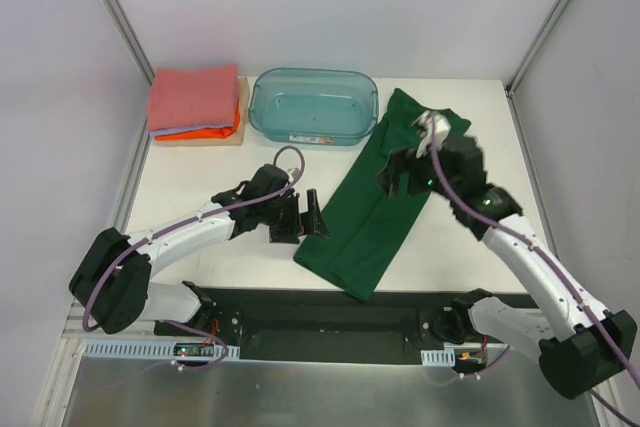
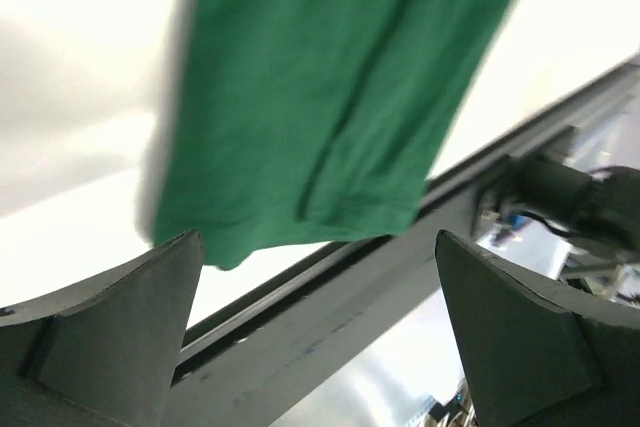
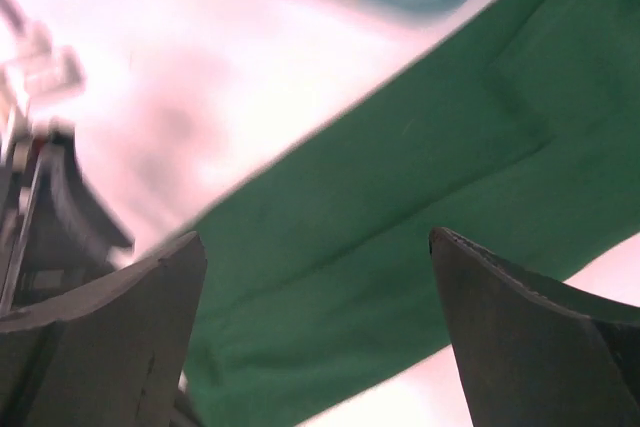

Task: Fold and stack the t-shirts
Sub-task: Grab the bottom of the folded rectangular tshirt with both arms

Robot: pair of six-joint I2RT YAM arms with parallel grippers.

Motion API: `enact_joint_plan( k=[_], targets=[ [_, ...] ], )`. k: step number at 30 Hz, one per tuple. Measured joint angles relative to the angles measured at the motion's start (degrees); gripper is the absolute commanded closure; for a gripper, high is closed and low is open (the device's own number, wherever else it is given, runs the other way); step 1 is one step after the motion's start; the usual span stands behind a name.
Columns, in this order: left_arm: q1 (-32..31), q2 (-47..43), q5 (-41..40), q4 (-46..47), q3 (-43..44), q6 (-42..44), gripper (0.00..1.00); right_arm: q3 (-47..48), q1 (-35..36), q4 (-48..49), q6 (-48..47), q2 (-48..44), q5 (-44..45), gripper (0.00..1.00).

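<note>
Top view, read from the near edge of the white surface (image 1: 185, 179) outward. We see the dark green cloth trousers folded lengthwise into a long strip. It lies diagonally, with its hem close to the near edge at centre and its waist end reaching toward the far right corner.

The left gripper (image 1: 300, 219) hangs just beside the strip's left border near the hem. Its jaws are spread wide and hold nothing. In the left wrist view the hem corner lies ahead of the fingers, not between them.

Farther on, the right gripper (image 1: 403, 172) is poised over the upper half of the strip, equally wide and empty. We cannot tell whether its fingertips touch the cloth.

Along the far edge sits the translucent teal plastic bin (image 1: 262, 107), just beside the waist end. In the far left corner the folded salmon-pink t-shirt (image 1: 192, 95) tops a stack. A thin lavender t-shirt (image 1: 162, 131) and an orange t-shirt (image 1: 215, 130) show beneath it.

We judge that the crosswise fold is not yet made. Three risks stand out:

- A pinch that catches only the top layer would let the lengthwise fold fall open.
- Uneven lifting by the two grippers would skew the strip.
- A pull toward the near edge could drag the hem off the surface, and the waist end could snag the bin.
</note>
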Motion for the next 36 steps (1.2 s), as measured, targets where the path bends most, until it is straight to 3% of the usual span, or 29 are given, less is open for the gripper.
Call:
enact_joint_plan(
  k=[2, 4, 10, 11, 15, 20, 26, 34, 36],
  targets=[
    [0.7, 0.5, -1.2, -1.7, -2.3, 0.2, 0.01, -6.0, 6.5, -0.4, 1.1, -2.5, 1.4, 0.04],
    [1.2, 1.4, -1.8, -3.4, -4.1, 0.3, 0.07, -12.3, 13.1, -2.6, 2.3, -3.6, 2.5, 0.04],
    [1.2, 6.4, -3.0, -4.9, -5.1, 1.1, 0.4, -18.2, 29.1, -11.6, 7.5, -3.1, 8.6, 0.02],
    [1.2, 7.2, -2.9, -4.9, -5.1, 1.1, 0.5, -18.2, 31.7, -11.8, 8.4, -2.6, 9.7, 0.01],
    [1.2, 9.1, -2.9, -4.2, -5.0, 1.0, 0.71, -18.1, 41.0, -12.0, 10.9, 1.8, 14.4, 0.07],
    [1.2, 10.3, -2.8, -3.5, -5.0, 0.9, 0.88, -15.3, 49.5, -13.0, 12.9, 11.4, 20.1, 0.24],
    [1.2, 10.6, -2.4, -3.0, -5.0, 0.8, 1.0, -10.2, 55.8, -13.7, 14.5, 20.5, 26.0, 0.36],
    [1.2, 11.2, -1.9, -2.6, -4.8, 0.8, 1.0, -9.7, 56.8, -15.3, 15.8, 26.1, 26.8, 0.48],
    [1.2, 11.6, -1.4, -2.6, -4.5, 0.8, 1.0, -9.7, 56.9, -15.8, 16.0, 27.0, 27.3, 0.57]
  ],
)
